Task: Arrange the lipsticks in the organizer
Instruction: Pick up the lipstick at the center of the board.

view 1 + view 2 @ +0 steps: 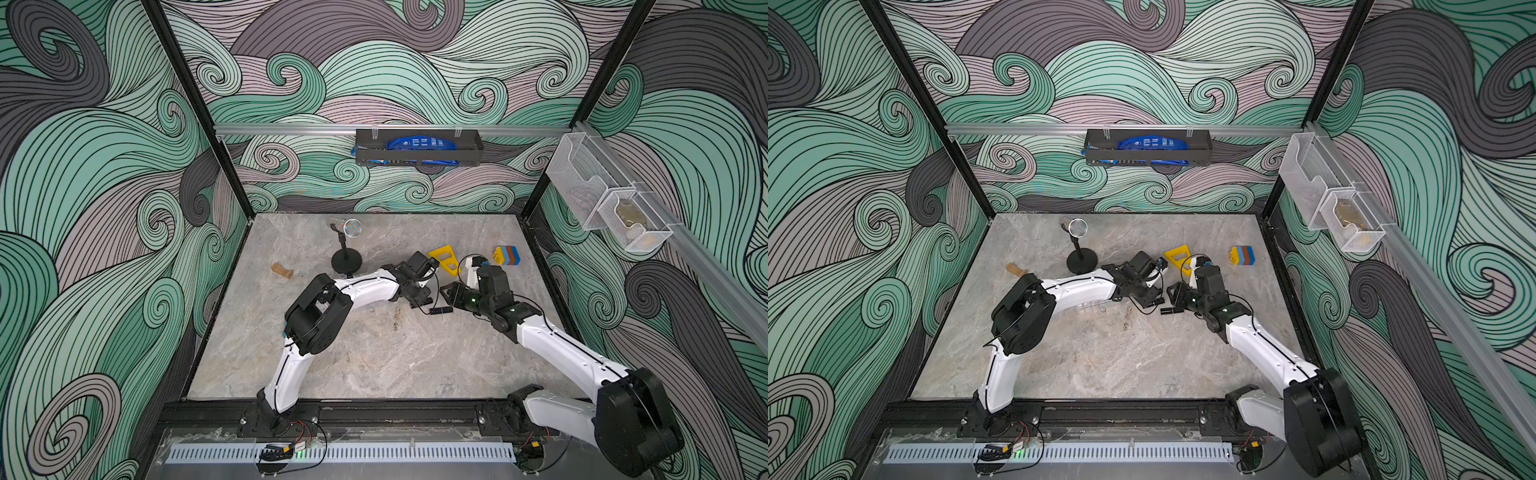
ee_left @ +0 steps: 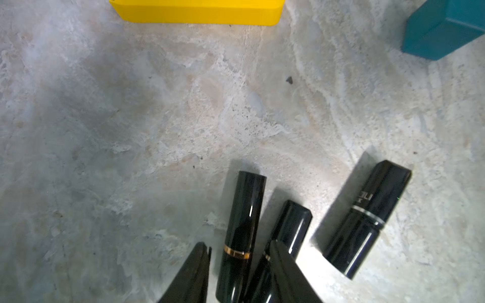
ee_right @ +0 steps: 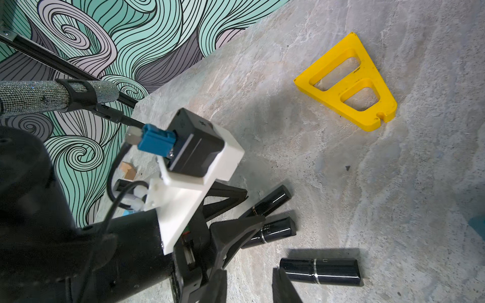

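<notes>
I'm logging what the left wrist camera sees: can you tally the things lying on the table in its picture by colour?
Black lipsticks: 3
Yellow piece: 1
Teal block: 1
Total: 5

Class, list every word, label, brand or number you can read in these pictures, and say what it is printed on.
Nothing reads clearly.
On the silver-banded lipstick: pale letters above its band, blurred, unreadable.
On the middle lipstick in the right wrist view: white lettering by its band, too small.
On the blue packet in the black wall basket: white print, too small.
</notes>
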{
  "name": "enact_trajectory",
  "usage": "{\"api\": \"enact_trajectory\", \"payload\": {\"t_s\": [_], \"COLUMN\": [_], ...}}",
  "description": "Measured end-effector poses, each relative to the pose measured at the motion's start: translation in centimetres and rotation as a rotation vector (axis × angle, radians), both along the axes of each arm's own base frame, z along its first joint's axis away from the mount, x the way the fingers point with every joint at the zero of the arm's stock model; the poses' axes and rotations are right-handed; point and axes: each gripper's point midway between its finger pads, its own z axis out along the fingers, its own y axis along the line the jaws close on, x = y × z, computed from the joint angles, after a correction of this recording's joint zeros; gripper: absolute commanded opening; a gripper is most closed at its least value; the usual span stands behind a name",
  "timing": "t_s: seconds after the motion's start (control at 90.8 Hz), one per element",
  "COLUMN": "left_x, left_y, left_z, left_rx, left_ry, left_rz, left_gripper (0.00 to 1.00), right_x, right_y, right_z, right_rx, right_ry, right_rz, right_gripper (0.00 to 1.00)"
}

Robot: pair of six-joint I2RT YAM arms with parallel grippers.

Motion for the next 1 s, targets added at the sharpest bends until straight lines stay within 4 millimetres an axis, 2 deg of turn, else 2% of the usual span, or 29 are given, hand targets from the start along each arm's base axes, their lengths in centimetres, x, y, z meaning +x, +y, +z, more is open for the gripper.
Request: {"api": "enact_trajectory", "payload": {"t_s": [0.429, 0.616, 1.002], "left_x": [-0.1, 0.3, 0.7], "left_y": [0.5, 0.5, 0.6], "left_z": [-2.3, -2.1, -1.9], "left_rx": [0.059, 0.075, 0.09], "left_ry": [0.022, 0.005, -0.011], "left_rz": [-0.012, -0.01, -0.009], "left_gripper": [0.33, 0.29, 0.1], "right_x": [0.0, 0.0, 0.0], "right_y": [0.1, 0.2, 0.4], "right_z": [0.1, 0.1, -0.1], "right_rx": [0.007, 0.012, 0.025], "right_ry": [-0.004, -0.002, 0.006], "right_rz": [0.004, 0.002, 0.005], "right_gripper": [0.33, 0.33, 0.33]}}
